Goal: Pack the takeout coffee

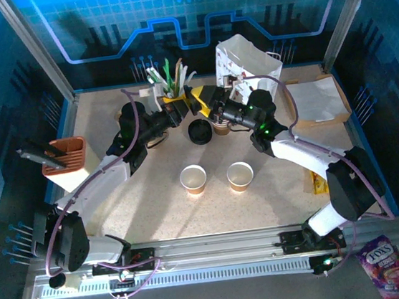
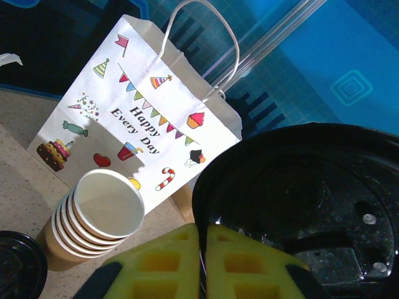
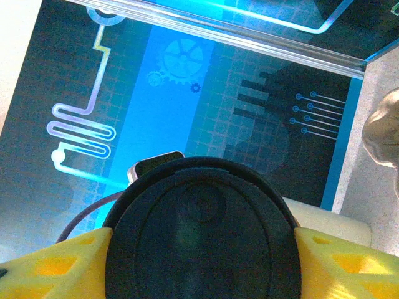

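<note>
Left claw (image 2: pixel 202 240) is pinched tight on the rim of a black lid (image 2: pixel 312 199) at back centre. Right claw (image 3: pixel 201 249) straddles the same lid, its fingers against opposite edges. A second lid (image 1: pixel 199 131) lies on the surface (image 1: pixel 157 219) beside the cup stack (image 2: pixel 93 218). Two open kraft cups (image 1: pixel 193 180) stand nearer the bases.
</note>
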`<act>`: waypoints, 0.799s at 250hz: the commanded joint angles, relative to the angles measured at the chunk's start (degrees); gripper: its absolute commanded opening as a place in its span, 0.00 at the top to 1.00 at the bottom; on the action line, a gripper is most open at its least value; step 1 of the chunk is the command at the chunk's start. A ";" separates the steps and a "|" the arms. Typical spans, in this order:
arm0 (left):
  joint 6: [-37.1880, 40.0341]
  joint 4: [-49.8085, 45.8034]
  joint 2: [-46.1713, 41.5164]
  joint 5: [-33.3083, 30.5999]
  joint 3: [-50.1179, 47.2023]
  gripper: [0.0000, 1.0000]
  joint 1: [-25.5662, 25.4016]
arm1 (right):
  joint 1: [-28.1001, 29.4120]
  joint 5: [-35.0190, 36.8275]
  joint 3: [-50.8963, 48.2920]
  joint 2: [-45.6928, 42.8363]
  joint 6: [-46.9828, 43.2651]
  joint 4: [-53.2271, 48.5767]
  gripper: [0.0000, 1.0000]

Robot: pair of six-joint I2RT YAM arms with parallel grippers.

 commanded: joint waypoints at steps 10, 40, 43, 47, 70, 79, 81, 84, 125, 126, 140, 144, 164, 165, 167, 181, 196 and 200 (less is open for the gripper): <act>0.92 -0.34 1.00 -1.00 0.35 0.82 -0.16 | -0.16 0.16 -0.04 -0.47 0.39 4.26 0.41; 0.75 -0.24 0.87 -1.07 0.24 0.73 -0.02 | -0.82 0.31 -0.82 -0.68 0.40 4.24 0.42; 0.77 -0.23 0.87 -1.20 0.19 0.72 -0.06 | -0.92 0.24 -0.86 -0.67 0.40 4.22 0.42; 0.75 -0.24 0.80 -1.21 0.18 0.70 -0.07 | -1.08 0.27 -0.97 -0.73 0.35 4.22 0.41; 0.69 -0.23 0.32 -1.39 -0.47 0.61 0.11 | -2.09 0.35 -1.77 -1.06 -0.18 3.95 0.42; 0.75 -0.31 0.00 -1.39 -0.94 0.56 0.26 | -2.62 0.26 -2.11 -1.30 -0.56 3.50 0.42; 0.75 -0.33 -0.06 -1.37 -1.07 0.55 0.32 | -2.83 0.31 -2.22 -1.39 -0.70 3.45 0.42; 0.72 -0.39 -0.25 -1.43 -1.26 0.53 0.37 | -2.97 0.24 -2.31 -1.44 -1.01 3.16 0.42; 0.62 -2.02 -3.83 -3.32 -5.16 0.38 2.02 | -5.64 0.64 -3.75 -4.30 -9.41 -5.27 0.42; 0.64 -2.13 -3.88 -3.32 -5.21 0.38 2.12 | -5.66 0.61 -3.79 -4.40 -9.79 -5.62 0.42; 0.58 -4.03 -5.14 -3.49 -6.17 0.35 3.05 | -5.94 1.26 -3.97 -6.11 -15.69 -11.76 0.42; 0.57 -4.61 -5.46 -3.46 -6.48 0.35 3.27 | -5.94 1.62 -3.93 -6.59 -17.39 -13.54 0.42; 0.44 -7.08 -7.34 -3.58 -8.25 0.33 4.73 | -5.44 3.31 -3.76 -8.92 -26.02 -22.27 0.42; 0.47 -7.17 -7.43 -3.59 -8.39 0.33 4.83 | -5.43 3.44 -3.71 -9.04 -26.36 -22.69 0.42; 0.48 -7.39 -7.61 -3.59 -8.55 0.33 5.02 | -5.35 3.63 -3.72 -9.23 -27.34 -23.49 0.42; 0.74 -8.87 -9.05 -3.83 -9.87 0.31 5.94 | -4.45 5.38 -3.79 -10.83 -32.37 -27.97 0.42; 1.15 -10.74 -10.52 -4.28 -11.08 0.30 6.90 | -2.59 7.79 -3.36 -12.31 -37.99 -34.31 0.42; 1.30 -11.24 -10.81 -4.37 -11.37 0.30 7.08 | -1.94 8.52 -3.16 -12.67 -39.49 -35.77 0.42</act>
